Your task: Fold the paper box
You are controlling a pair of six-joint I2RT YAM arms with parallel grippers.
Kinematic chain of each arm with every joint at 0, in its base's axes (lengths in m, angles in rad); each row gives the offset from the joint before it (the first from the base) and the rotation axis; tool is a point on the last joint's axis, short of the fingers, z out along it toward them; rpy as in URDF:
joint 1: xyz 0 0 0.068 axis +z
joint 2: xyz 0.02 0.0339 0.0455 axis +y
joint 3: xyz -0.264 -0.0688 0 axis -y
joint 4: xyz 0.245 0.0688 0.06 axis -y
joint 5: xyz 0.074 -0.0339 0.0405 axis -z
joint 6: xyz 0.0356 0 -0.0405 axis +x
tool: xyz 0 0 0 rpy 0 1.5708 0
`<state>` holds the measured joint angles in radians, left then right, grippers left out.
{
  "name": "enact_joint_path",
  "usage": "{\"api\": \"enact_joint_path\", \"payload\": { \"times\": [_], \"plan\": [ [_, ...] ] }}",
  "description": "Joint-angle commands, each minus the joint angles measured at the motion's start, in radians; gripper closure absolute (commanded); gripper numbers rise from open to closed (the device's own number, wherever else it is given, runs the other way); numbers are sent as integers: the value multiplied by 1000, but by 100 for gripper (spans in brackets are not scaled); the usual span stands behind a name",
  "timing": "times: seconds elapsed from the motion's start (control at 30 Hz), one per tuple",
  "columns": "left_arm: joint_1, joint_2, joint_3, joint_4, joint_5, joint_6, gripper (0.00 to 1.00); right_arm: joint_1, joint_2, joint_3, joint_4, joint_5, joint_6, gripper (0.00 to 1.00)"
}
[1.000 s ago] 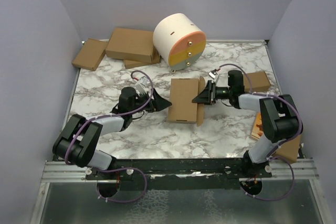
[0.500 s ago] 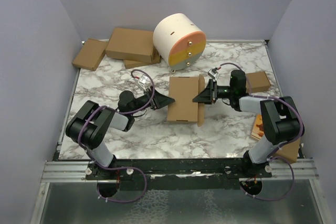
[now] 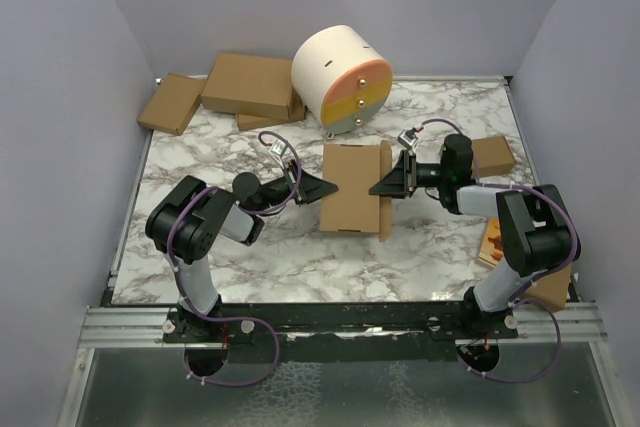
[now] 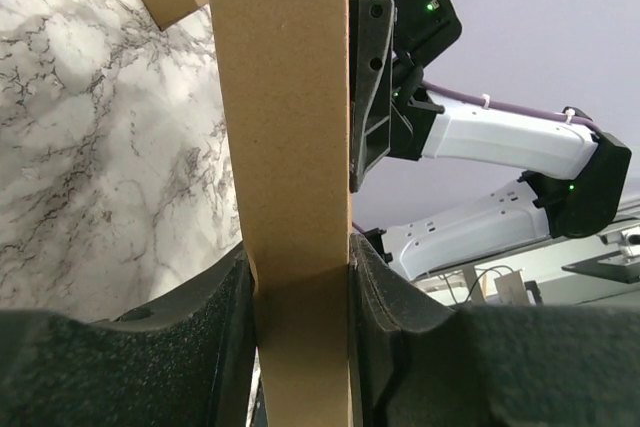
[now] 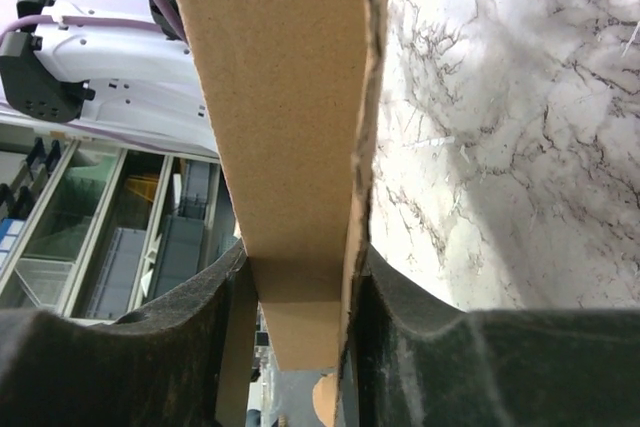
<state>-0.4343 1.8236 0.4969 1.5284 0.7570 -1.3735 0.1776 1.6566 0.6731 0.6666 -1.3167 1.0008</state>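
The paper box [image 3: 352, 189] is a thin brown cardboard mailer held up above the middle of the marble table, a flap standing along its right edge. My left gripper [image 3: 335, 187] is shut on the box's left side; in the left wrist view both pads press the cardboard edge [image 4: 295, 247]. From the other side, my right gripper [image 3: 374, 189] is shut on the right side, with the box wall and its flap [image 5: 300, 237] pinched between the pads. In the left wrist view the right gripper's fingers [image 4: 370, 97] lie against the far side of the box.
A white drum with orange and yellow bands [image 3: 343, 77] stands behind the box. Several brown cartons [image 3: 225, 92] are stacked at the back left. Another small carton [image 3: 493, 155] lies right of my right arm, and an orange item [image 3: 490, 239] sits at the right edge.
My left arm slid right toward the box and its jaws closed on the box's left side. The right gripper kept its hold and barely moved.
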Motion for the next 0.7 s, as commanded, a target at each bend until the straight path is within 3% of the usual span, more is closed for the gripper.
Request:
{"api": "enact_joint_path", "payload": {
  "times": [0.0, 0.13, 0.23, 0.4, 0.5, 0.6, 0.67],
  "plan": [
    [0, 8, 10, 173, 53, -13, 88, 0, -21, 31, -35, -49, -108, 58],
    [36, 9, -7, 196, 95, -38, 91, -22, -8, 116, -295, -71, -410, 35],
    [84, 2, -35, 249, 132, -85, 93, -65, -13, 185, -474, -106, -628, 29],
    [157, -50, -55, 252, 171, -135, 93, -129, -96, 349, -976, -60, -1152, 21],
    [185, -67, -36, 252, 192, -199, 94, -132, -154, 450, -1221, -31, -1507, 16],
    [205, -86, -15, 253, 199, -265, 94, -132, -207, 524, -1425, -70, -1854, 0],
    [217, -101, -4, 252, 199, -309, 95, -132, -241, 511, -1670, -180, -2322, 0]
  ]
}}
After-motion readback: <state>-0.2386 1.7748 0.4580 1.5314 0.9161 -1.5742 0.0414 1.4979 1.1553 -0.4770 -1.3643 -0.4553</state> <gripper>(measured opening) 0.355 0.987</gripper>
